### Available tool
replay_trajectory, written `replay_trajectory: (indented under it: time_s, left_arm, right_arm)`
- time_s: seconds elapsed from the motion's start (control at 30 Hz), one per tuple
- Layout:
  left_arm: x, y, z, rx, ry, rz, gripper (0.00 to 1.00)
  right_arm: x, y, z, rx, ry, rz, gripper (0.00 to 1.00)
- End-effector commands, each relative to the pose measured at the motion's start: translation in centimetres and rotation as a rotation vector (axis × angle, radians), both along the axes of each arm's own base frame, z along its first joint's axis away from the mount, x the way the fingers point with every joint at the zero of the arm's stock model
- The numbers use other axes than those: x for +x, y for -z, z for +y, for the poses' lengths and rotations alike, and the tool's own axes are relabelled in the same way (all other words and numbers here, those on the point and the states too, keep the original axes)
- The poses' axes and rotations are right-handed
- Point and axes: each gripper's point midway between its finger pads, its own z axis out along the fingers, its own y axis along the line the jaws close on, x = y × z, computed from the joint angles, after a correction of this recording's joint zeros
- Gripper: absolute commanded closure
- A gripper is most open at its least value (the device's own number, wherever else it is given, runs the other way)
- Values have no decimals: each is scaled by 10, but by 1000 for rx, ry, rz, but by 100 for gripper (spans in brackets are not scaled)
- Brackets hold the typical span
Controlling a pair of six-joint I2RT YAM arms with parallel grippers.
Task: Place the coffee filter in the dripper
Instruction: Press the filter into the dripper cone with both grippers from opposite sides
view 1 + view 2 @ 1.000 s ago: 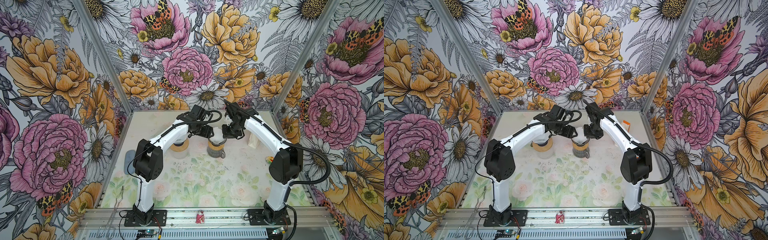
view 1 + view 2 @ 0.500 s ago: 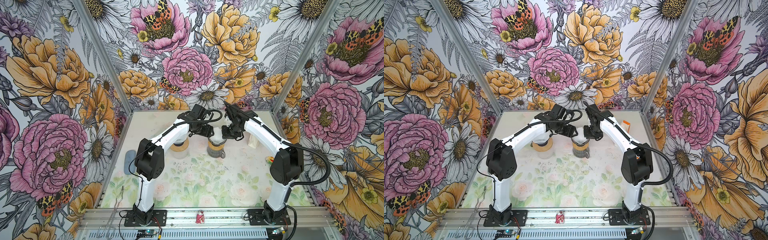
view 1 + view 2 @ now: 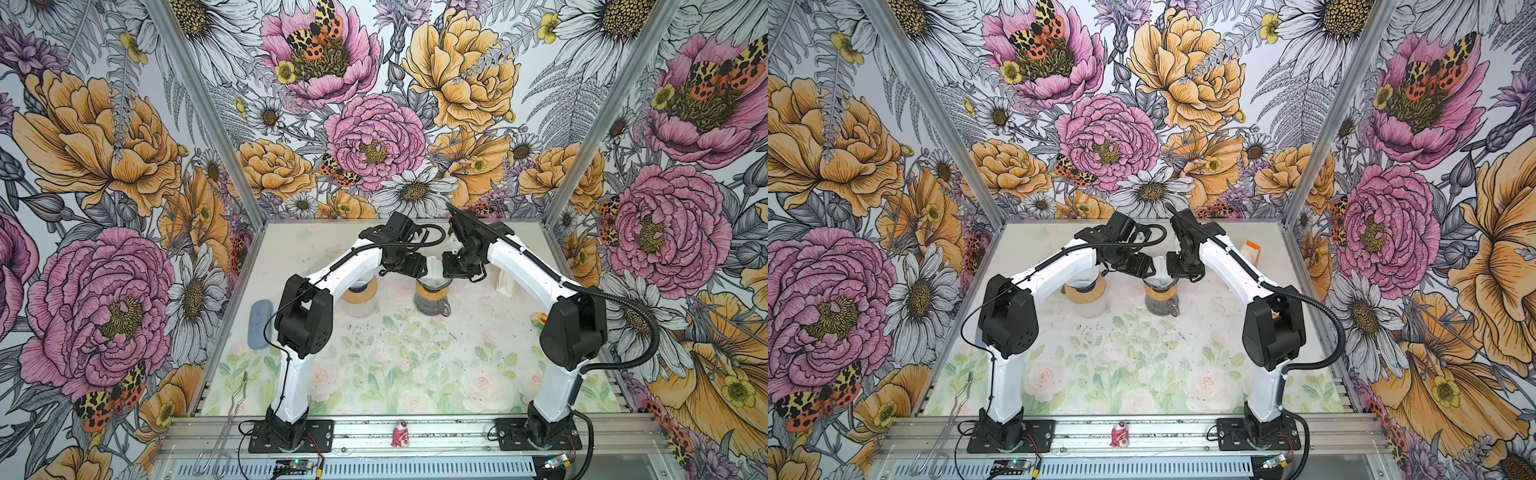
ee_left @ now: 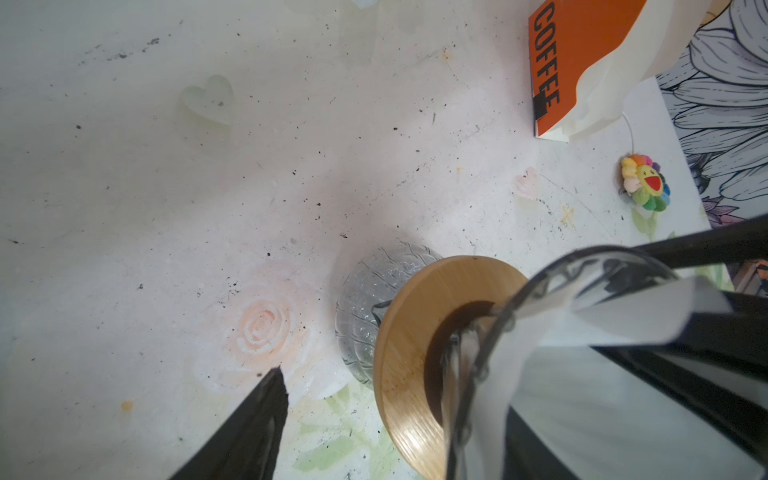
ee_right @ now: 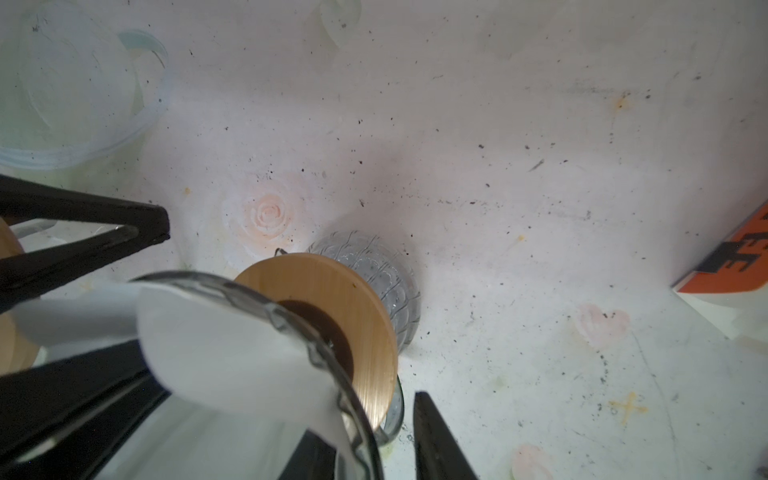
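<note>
The glass dripper (image 4: 552, 270) with its wooden collar (image 5: 357, 316) sits on a ribbed glass carafe (image 3: 432, 301) at mid-table. The white paper coffee filter (image 5: 228, 345) lies inside the cone, its edge folded over the rim; it also shows as the white filter (image 4: 623, 316) and in both top views (image 3: 434, 266) (image 3: 1158, 266). My left gripper (image 4: 436, 374) is open wide, with one finger (image 4: 249, 432) outside the dripper and the other inside. My right gripper (image 5: 365, 415) is open, straddling the rim and the filter's edge. Both grippers (image 3: 415, 268) (image 3: 451, 270) meet over the dripper.
A second wooden-collared glass vessel (image 3: 359, 291) stands to the left under my left arm. An orange COFFEE box (image 4: 582, 54) and a white holder (image 3: 507, 284) sit at the right, with a rainbow flower toy (image 4: 644, 187) nearby. A clear plastic tub (image 5: 75, 95) and a grey-blue cloth (image 3: 259, 324) lie at the left.
Both arms stay over the dripper. The right gripper has shifted slightly to the left, and its jaws have eased a little wider.
</note>
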Motion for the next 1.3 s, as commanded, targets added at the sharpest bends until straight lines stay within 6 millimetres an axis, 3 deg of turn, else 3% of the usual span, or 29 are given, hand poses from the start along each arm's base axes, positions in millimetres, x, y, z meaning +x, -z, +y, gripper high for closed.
replay_trajectory:
  time_s: [0.0,0.33,0.67,1.1,1.27]
  left_arm:
    - [4,-2,-2,19,-2,-20,32]
    - [5,-10,-2,9,-6,-29,32]
    - [8,-44,-5,-30,-27,-88,29]
    - [8,-71,3,-28,-55,-156,25]
    - [9,-94,8,-37,-75,-208,23]
  right_arm:
    - [3,-8,4,15,-2,-37,67]
    - [5,-10,5,22,-3,-46,67]
    - [8,-41,8,69,-2,-128,60]
    - [9,-54,4,62,0,-172,53]
    - [12,-70,3,66,-10,-237,51]
